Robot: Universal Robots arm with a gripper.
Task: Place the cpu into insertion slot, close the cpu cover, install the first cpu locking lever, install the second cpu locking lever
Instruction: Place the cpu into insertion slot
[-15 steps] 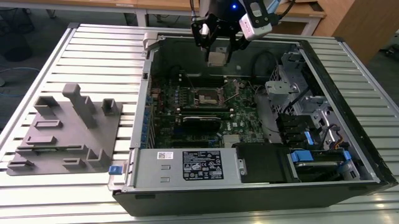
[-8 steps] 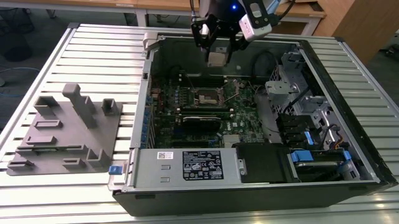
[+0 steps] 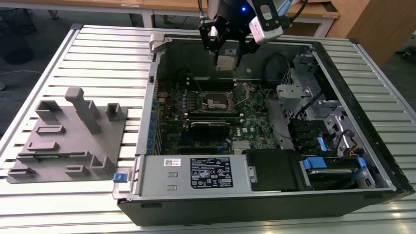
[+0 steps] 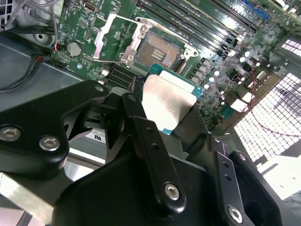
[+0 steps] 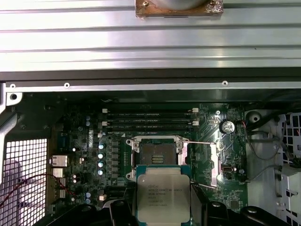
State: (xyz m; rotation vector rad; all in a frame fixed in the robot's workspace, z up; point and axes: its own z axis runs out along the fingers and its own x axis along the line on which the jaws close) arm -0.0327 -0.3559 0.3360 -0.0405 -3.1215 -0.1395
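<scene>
In the exterior view my gripper [image 3: 226, 59] hangs above the open computer case, shut on the cpu [image 3: 225, 62], a small silvery square chip. The insertion slot [image 3: 217, 101] lies below it on the green motherboard, some way down, with its dark centre bare. In both wrist views the cpu [image 4: 169, 101] [image 5: 163, 193] sits between my black fingers [image 4: 136, 113], close to the slot [image 4: 160, 52] [image 5: 157, 153] but apart from it. The cpu cover [image 4: 104, 35] [image 5: 212, 165] is swung open to one side of the slot. A thin locking lever [image 5: 202, 142] stands released beside it.
A grey fixture block [image 3: 68, 136] stands on the slatted table [image 3: 97, 53] at the exterior view's left. Inside the case are memory slots [image 5: 148, 120], a power supply [image 3: 195, 173] at the front and a drive cage with cables [image 3: 312, 107] at the right.
</scene>
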